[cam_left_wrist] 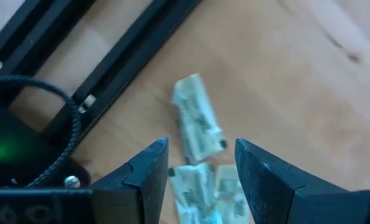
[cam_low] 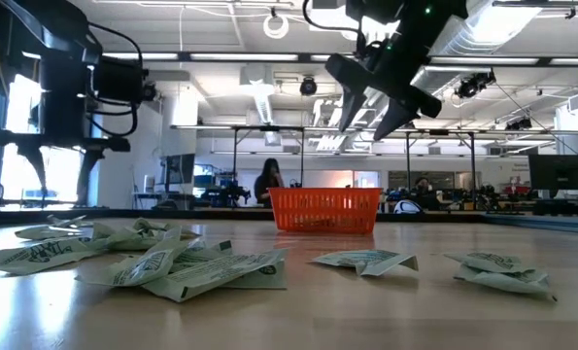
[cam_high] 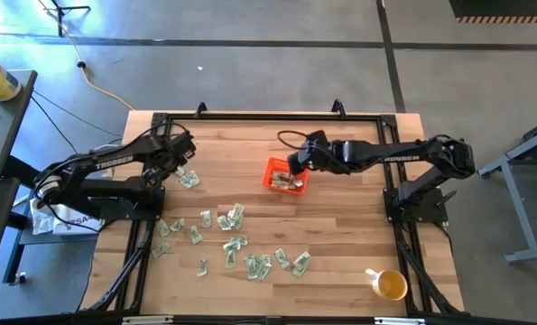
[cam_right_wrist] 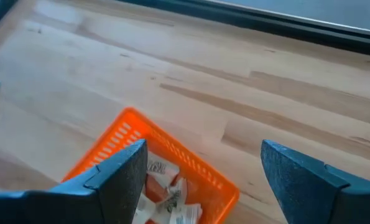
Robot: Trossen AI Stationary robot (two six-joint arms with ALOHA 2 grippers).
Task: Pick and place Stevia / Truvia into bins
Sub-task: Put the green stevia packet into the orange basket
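Wooden table (cam_high: 340, 271) up close has your Stevia sachets (cam_high: 234, 242) scattered along the near edge, long axes pointing every which way. Further back, your left tool (cam_left_wrist: 200, 171) hangs open over a small clump of sachets (cam_high: 189, 179); you could easily pinch two at once. Your right tool (cam_right_wrist: 200, 177) sits open and empty above the orange bin (cam_high: 282, 175), which already holds a few.
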